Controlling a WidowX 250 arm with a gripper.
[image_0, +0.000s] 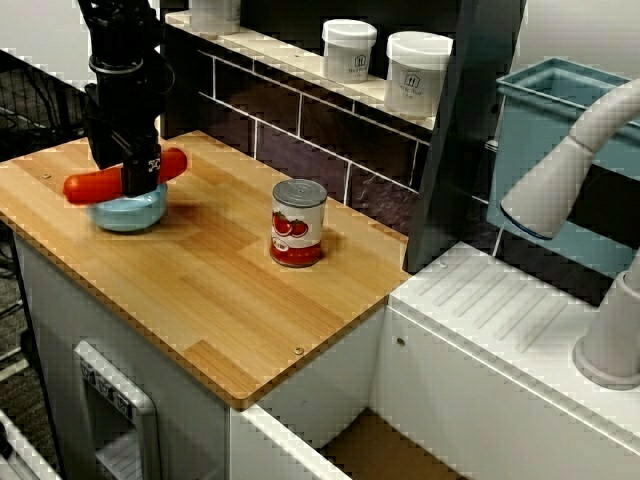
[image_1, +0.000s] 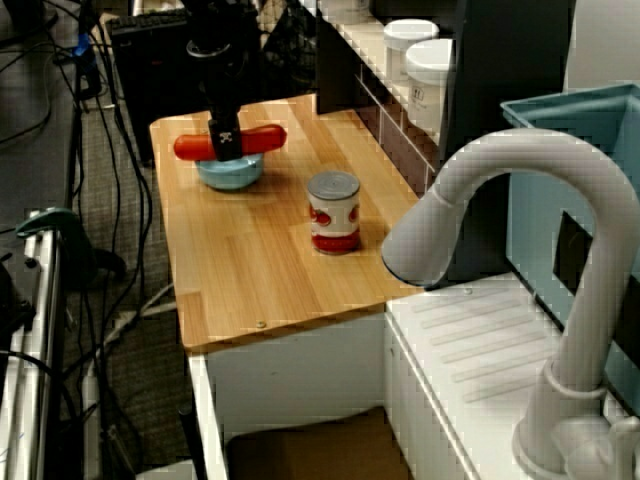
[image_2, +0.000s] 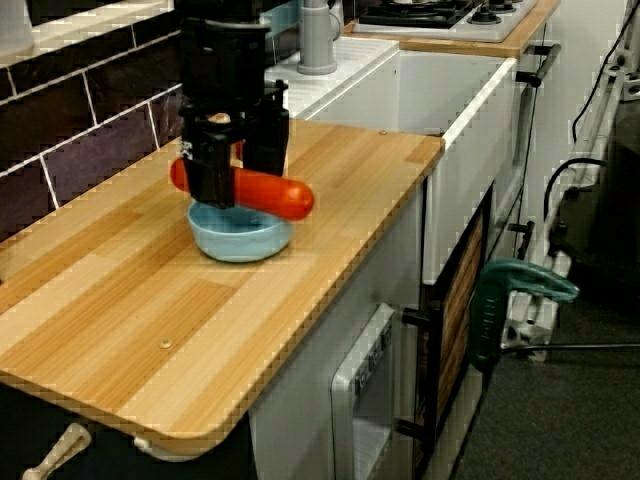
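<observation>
Carefully now: in the view toward the tiled wall, your gripper (image_0: 140, 182) is open around the red sausage (image_0: 88, 186) near its middle, and it lies crosswise at the rim of the blue bowl (image_0: 128, 213) at the left end of the wooden counter (image_0: 200, 290). The sausage looks longer than the bowl is wide, so as it lies, it may bridge the rim and roll onto the wood (round things do that). The black gripper body hides the sausage's middle, and you cannot tell whether sausage and rim touch. The tomato can (image_0: 298, 222) stands well apart and poses little risk. In the view over the faucet (image_1: 500, 190), the white spout fills the foreground and blocks part of the counter's right side. The gripper (image_1: 226, 150) sits directly above the bowl (image_1: 230, 176), so pressing down could skid or tip so light a dish. In the view along the counter, the fingers (image_2: 212, 185) are open on either side of the sausage (image_2: 287, 198), and more of it juts out at one end than the other. The open fingers may let it swivel. The inside of the bowl (image_2: 240, 240) is hidden, and the can is mostly hidden behind the gripper.
</observation>
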